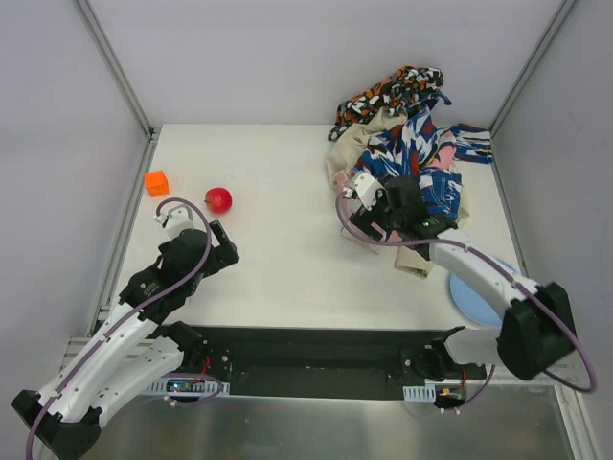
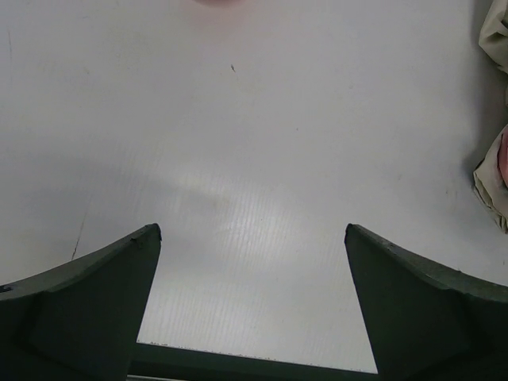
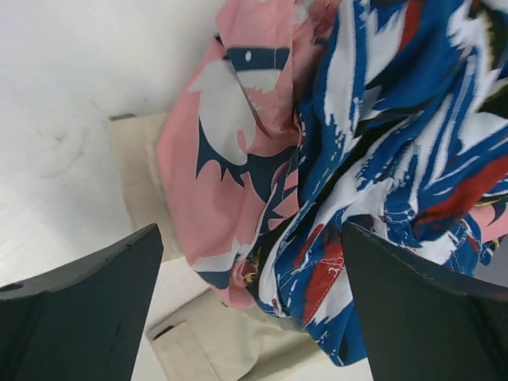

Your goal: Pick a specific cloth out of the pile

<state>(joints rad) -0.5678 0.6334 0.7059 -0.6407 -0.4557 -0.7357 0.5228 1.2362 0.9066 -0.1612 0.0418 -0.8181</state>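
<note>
Black cloth (plain, solid-coloured soft fabric garment): not made out in any view. The only black showing is dark streaks in the prints. Judged to lie under or behind the other garments in the pile.
Pile: heap of soft garments (image 1: 412, 144) at the far right corner of the white desk (image 1: 287, 163). An orange-black-white printed cloth (image 1: 393, 91) lies at the far side. A plain beige cloth (image 1: 350, 153) lies on the left and underneath. A blue-white-pink patterned cloth (image 1: 431, 158) sits on top at the near side.
Right claw (image 3: 250, 230): fingers spread wide, nothing between them. It hovers at the near-left edge of the pile, over a pink-and-blue fold with beige cloth below. Whether the tips touch fabric: cannot tell.
Left claw (image 2: 250, 230): spread wide, empty, above bare desk, well apart from the pile. A beige edge shows at the right border of its wrist view.
Bystanders: small red apple (image 1: 218, 199) and small orange cube (image 1: 156, 182) on the left of the desk. A pale blue round plate (image 1: 472, 305) sits near the right edge, partly under the right arm. None looks concerned in the task.
Done: nothing yet, as far as shown. The pile looks whole, with no garment drawn apart.
Left to do: uncover the black cloth, probably by shifting the patterned or beige cloth, then grip it and draw it clear of the pile.
Progress: early, judged to be at the approach.
</note>
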